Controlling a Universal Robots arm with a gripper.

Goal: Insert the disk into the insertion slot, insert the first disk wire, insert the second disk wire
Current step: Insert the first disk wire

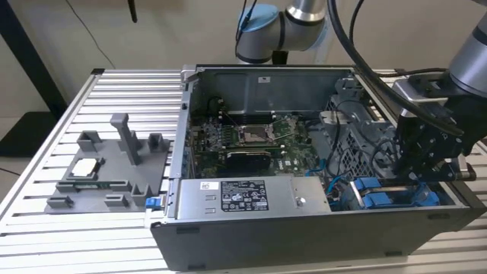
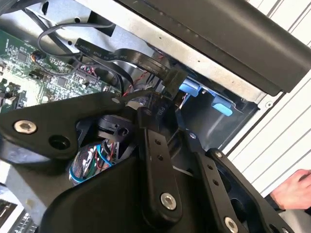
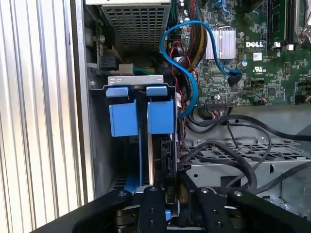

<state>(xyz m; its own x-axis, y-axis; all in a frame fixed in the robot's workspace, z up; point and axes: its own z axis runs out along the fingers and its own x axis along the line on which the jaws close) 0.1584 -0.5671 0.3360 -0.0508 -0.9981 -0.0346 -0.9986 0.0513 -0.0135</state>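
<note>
Already standing on edge in the insertion slot (image 3: 103, 160), the disk (image 3: 160, 119) has the gripper (image 1: 411, 174) close over it — clamped or spread, I cannot tell.

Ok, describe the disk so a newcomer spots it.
Start at the open computer case. In its near corner on the exterior view's right sits the disk; bright blue handle tabs set it apart from the grey power supply beside it.
</note>
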